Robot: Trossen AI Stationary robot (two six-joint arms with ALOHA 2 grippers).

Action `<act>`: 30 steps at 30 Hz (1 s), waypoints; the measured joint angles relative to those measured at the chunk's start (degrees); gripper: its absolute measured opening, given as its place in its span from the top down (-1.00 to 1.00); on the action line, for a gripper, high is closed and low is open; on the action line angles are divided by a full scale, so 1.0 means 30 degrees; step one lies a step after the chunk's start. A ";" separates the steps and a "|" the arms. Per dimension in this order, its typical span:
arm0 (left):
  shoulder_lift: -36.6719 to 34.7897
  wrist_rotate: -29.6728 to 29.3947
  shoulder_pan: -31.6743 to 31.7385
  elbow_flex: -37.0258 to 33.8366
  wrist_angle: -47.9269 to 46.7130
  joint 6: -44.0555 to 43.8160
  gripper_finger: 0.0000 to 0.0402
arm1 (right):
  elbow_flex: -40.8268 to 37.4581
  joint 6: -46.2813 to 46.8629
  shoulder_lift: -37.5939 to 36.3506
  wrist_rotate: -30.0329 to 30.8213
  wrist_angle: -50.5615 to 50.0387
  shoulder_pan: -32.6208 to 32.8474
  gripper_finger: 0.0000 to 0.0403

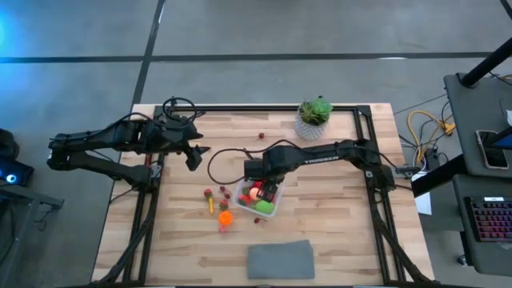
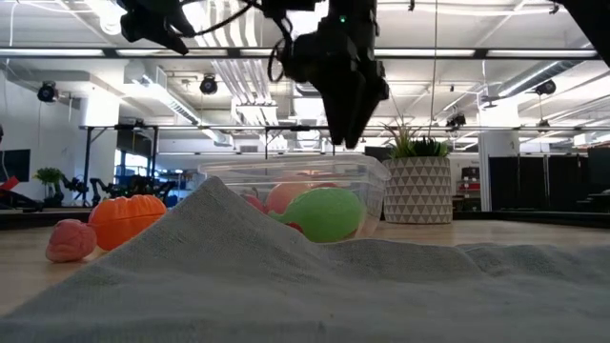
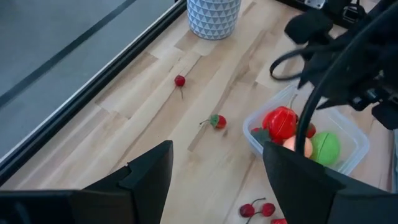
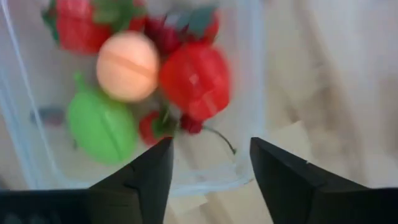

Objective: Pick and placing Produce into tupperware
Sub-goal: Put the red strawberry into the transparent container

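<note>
The clear tub (image 1: 262, 198) sits on the wooden table and holds a red piece (image 4: 196, 78), a peach piece (image 4: 127, 65), a green piece (image 4: 102, 124) and small red ones. My right gripper (image 4: 208, 155) hovers open just above the tub (image 2: 295, 181), fingers pointing down, holding nothing. Loose produce lies left of the tub: an orange pumpkin (image 1: 225, 218), a yellow-orange piece (image 1: 212, 206) and small red pieces (image 1: 208, 192). A strawberry (image 3: 217, 121) and a cherry (image 3: 180, 81) lie farther off. My left gripper (image 3: 214, 158) waits open above the table's left part (image 1: 195, 157).
A leafy plant in a white patterned pot (image 1: 314, 120) stands near the far edge. A flat grey cloth (image 1: 280, 260) lies by the near edge and fills the low view's foreground (image 2: 315, 276). A black cable (image 1: 228, 156) loops over the table beside the right arm.
</note>
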 joint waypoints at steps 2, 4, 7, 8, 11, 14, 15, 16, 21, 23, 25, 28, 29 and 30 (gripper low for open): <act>-0.0004 0.0004 0.0000 0.0000 -0.0010 0.0000 -0.17 | 0.0437 0.0259 -0.0252 0.1129 0.0059 0.0063 -0.08; -0.0007 0.0039 -0.0002 0.0000 -0.0054 0.0000 -0.17 | 0.0928 0.0795 -0.0616 0.1853 0.0090 0.0045 -0.12; -0.0015 0.0066 0.0000 0.0000 -0.0058 0.0034 -0.17 | 0.1333 0.1792 -0.1251 0.2075 0.0133 -0.0539 -0.14; -0.0015 0.0070 -0.0001 0.0000 -0.0063 0.0067 -0.17 | 0.1347 0.2206 -0.1409 0.2088 0.0181 -0.0845 -0.14; -0.0007 0.0072 0.0000 0.0000 -0.0058 0.0205 -0.17 | 0.1278 0.3781 -0.1804 0.2059 0.0285 -0.2086 -0.14; 0.0036 0.0072 0.0000 0.0000 -0.0080 0.1421 -0.17 | 0.1258 0.5044 -0.1942 0.1516 0.0388 -0.3619 -0.14; 0.0036 0.0066 0.0000 0.0000 -0.0104 0.1908 -0.17 | 0.1248 0.5160 -0.1937 0.1234 0.0477 -0.4142 -0.14; 0.0072 0.0066 0.0000 0.0000 -0.0136 0.2350 -0.17 | 0.1224 0.5156 -0.1933 0.1042 0.0571 -0.4592 -0.14; 0.0500 -0.0400 0.0063 -0.0036 -0.1879 0.3779 -0.17 | 0.1286 0.4675 -0.2140 0.1021 0.1421 -0.5610 -0.15; 0.0772 -0.0576 0.0153 -0.0124 -0.2705 0.4187 -0.17 | 0.1473 0.4136 -0.2446 0.1015 0.2092 -0.5585 -0.14; 0.1042 -0.0510 0.0197 -0.0479 -0.3325 0.4566 -0.17 | 0.1580 0.3674 -0.2831 0.1058 0.2825 -0.5419 -0.15; 0.1214 0.0214 0.0197 -0.1416 -0.3213 0.4980 -0.17 | 0.1785 0.3433 -0.3477 0.1197 0.3523 -0.5001 -0.14; 0.1306 0.0664 0.0204 -0.1735 -0.3108 0.4977 -0.17 | 0.1897 0.3578 -0.3672 0.1269 0.3527 -0.4823 -0.15; 0.1379 0.1155 0.0257 -0.1993 -0.2770 0.4870 -0.17 | 0.1935 0.3874 -0.3904 0.1385 0.3536 -0.4669 -0.15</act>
